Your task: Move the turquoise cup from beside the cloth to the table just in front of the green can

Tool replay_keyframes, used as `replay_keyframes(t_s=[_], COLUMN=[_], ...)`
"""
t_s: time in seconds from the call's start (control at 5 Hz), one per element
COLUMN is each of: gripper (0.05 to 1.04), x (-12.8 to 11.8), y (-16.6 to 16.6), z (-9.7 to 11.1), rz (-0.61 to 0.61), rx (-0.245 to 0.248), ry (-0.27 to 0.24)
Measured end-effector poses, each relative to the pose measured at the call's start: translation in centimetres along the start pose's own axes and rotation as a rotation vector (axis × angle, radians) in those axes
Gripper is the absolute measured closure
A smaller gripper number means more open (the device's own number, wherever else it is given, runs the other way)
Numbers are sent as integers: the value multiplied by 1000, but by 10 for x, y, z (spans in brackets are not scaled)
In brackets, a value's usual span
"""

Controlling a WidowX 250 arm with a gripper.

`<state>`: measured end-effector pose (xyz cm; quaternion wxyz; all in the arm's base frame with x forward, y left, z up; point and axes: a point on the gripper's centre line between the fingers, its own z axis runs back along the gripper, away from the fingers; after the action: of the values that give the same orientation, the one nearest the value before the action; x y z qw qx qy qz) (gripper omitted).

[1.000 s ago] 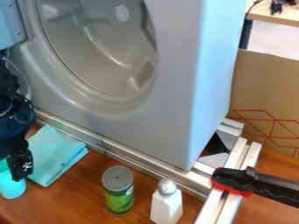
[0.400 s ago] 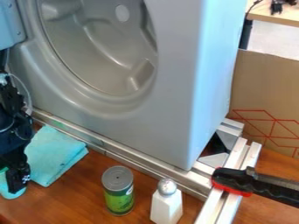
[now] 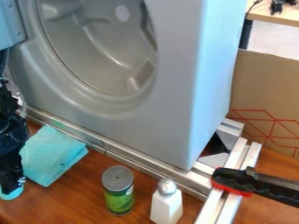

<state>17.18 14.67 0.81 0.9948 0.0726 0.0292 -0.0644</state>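
Observation:
At the left edge of the camera view hangs the black gripper (image 3: 10, 183), low over a turquoise round object (image 3: 13, 194) that it largely covers. Whether it grips or touches that object I cannot tell. Just right of the gripper lies a folded turquoise cloth (image 3: 52, 154) on the wooden surface. A green can with a grey lid (image 3: 118, 192) stands upright further right. Beside it is a white shaker with a silver top (image 3: 167, 203), also upright.
A large grey machine panel with a round recess (image 3: 169, 127) rises behind. Metal rails (image 3: 125, 154) run along its foot. A black and red clamp handle (image 3: 251, 183) lies across the rails at right, near a cardboard sheet (image 3: 265, 96).
The arm and gripper have shifted left and the gripper slightly lower, uncovering more of the cloth and covering more of the turquoise round object. The can and shaker are unmoved.

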Motion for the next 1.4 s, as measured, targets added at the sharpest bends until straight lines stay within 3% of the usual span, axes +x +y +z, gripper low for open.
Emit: replay_keyframes(t_s=[0.2, 0.4, 0.6, 0.8, 1.0, 1.2, 1.4], gripper=[720, 926, 992, 993, 993, 993, 993], x=[0, 1, -1, 12, 16, 20, 18], y=[-2, 2, 4, -13, -45, -92, -130], z=[1, 8, 19, 57, 80, 85, 86], rz=[-2, 31, 72, 30, -7, -56, -93], rx=[-15, 15, 42, 90, 9, -139, -162], ry=[0, -18, -31, -107, -126, -35, 45])
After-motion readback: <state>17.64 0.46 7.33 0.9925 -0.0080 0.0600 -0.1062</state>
